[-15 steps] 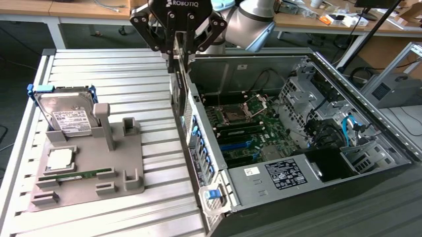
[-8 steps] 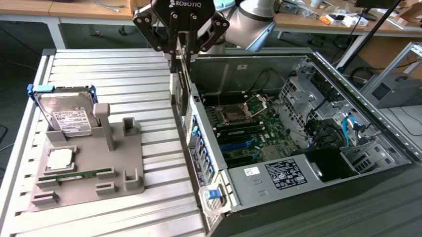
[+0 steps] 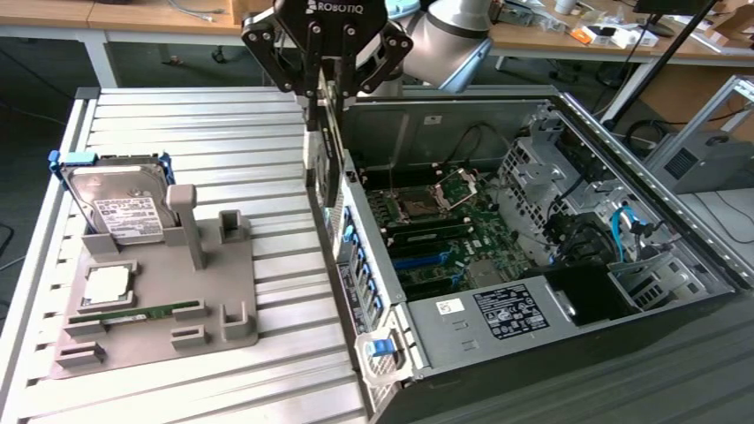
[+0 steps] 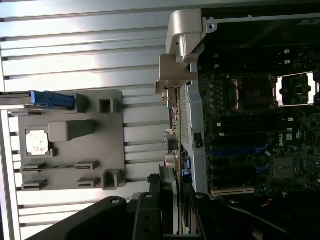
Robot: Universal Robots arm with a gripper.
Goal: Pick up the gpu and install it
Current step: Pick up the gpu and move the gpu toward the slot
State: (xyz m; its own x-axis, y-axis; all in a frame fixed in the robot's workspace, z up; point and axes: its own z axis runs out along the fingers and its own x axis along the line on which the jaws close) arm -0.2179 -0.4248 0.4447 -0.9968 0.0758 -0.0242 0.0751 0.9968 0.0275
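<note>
Pale metal slats make up the table [image 3: 212, 132] I am working over, with cluttered wooden desks behind it. From my seat I see the gpu [image 3: 320, 146] hanging edge-on and upright, clamped between the fingers of the gripper [image 3: 324, 93], so the gripper is closed on the card's upper edge. In the wrist view the gpu [image 4: 175, 165] runs away from the gripper [image 4: 172, 212] as a thin line, its pale metal bracket [image 4: 175, 75] at the far end. The card sits right over the rear wall [image 3: 353, 247] of the open computer case [image 3: 659, 177], on the exterior view's left side of that case; I cannot tell whether it touches the wall. Inside the case the motherboard [image 3: 436, 238] lies exposed, with blue slots [image 3: 418, 261] close to the rear wall. Further to the exterior view's left, well apart from the card, a grey holder [image 3: 224, 291] rests on the table, carrying a silver hard drive [image 3: 118, 208] propped upright, a square chip [image 3: 109, 283] and a narrow green memory stick [image 3: 147, 313].
</note>
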